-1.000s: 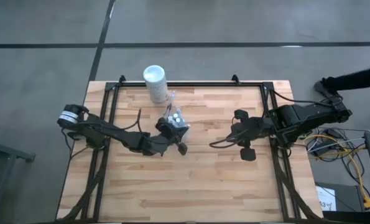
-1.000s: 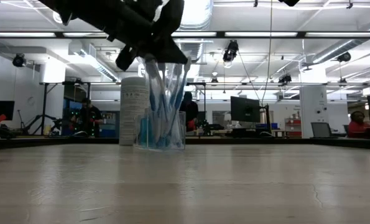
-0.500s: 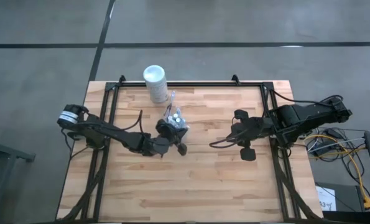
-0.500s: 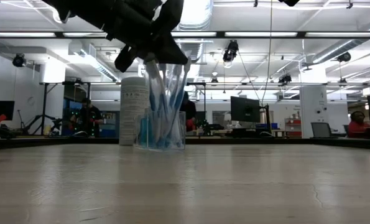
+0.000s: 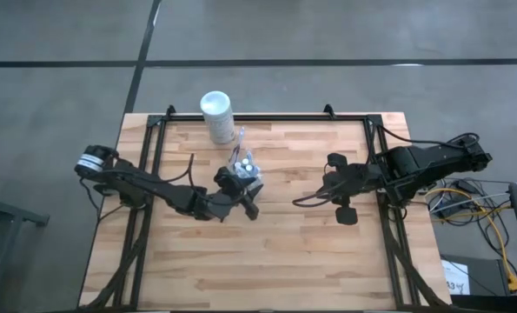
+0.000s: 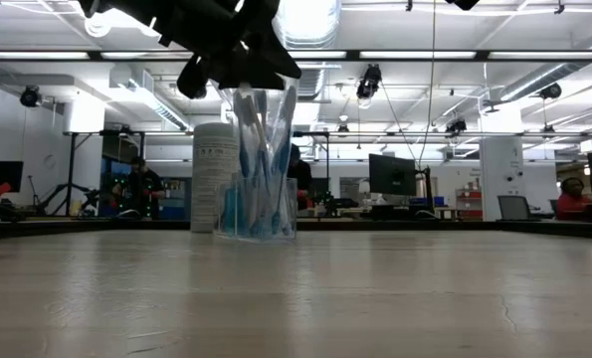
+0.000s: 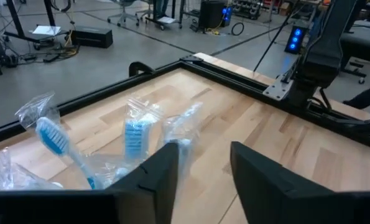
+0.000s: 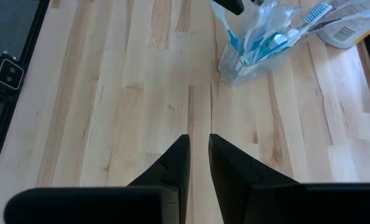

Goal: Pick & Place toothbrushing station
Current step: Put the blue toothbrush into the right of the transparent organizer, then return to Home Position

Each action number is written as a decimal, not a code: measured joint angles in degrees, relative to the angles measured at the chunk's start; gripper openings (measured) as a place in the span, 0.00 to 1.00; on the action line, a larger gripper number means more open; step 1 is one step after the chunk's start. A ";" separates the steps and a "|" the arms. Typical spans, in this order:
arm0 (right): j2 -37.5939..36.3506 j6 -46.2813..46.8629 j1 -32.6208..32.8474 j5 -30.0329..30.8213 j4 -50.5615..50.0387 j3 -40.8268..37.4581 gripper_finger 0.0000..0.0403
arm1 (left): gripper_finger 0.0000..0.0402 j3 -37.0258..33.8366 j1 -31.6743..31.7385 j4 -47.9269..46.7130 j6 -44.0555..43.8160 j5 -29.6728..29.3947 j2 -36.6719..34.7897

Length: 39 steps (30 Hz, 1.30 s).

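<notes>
A wooden slat table (image 5: 275,252) with a black metal frame fills the overhead view, grey floor all around it. From the table's left edge the left arm reaches inward, and the left gripper (image 5: 241,196) hangs over the middle of the table, just above the toothbrushing station (image 5: 248,171). Its fingers stand parted with a clear gap between them and nothing in it; the wrapped blue-and-white toothbrushes (image 7: 134,132) poke up just ahead of them. The station, a small clear plastic holder, stands upright on the wood near the middle of the table, toward the far edge. Just behind it, at the far rim, stands a taller white cylindrical container (image 5: 216,116). The near half of the table is bare wood, and a wide bare stretch separates the station from the right gripper (image 5: 346,211), which rests over the right side of the table, well apart from the holder, its fingers nearly together and empty. Beyond the right edge lie cables (image 5: 480,230). From table height, a large lit workshop with monitors and ceiling lights spreads behind.
</notes>
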 joint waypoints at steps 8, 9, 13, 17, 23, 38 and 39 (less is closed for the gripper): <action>0.01 0.01 0.00 0.00 -0.01 0.00 0.13 | 0.42 0.00 -0.82 -4.46 -1.74 -0.12 -2.04; 0.01 0.01 0.00 0.00 -0.02 0.00 0.13 | 0.42 0.00 -0.93 -5.77 -2.37 -0.11 -2.49; 0.01 0.01 -0.02 -0.01 0.00 0.00 0.13 | 0.42 -0.02 -1.27 -9.77 -3.55 -0.28 -4.78; 0.01 0.01 0.00 -0.01 0.00 0.00 0.13 | 0.42 -0.02 -1.62 -10.83 -3.11 -1.09 -7.57; 0.00 0.01 -0.02 0.00 0.00 0.00 0.13 | 0.42 0.08 -1.93 -10.69 1.69 1.54 -13.48; -0.01 0.01 -0.01 0.01 0.00 0.00 0.13 | 0.42 2.12 -2.04 -6.42 19.50 21.43 -25.72; 0.00 0.01 -0.02 0.00 -0.01 0.00 0.13 | 0.42 2.14 -2.04 -6.15 20.89 22.18 -25.98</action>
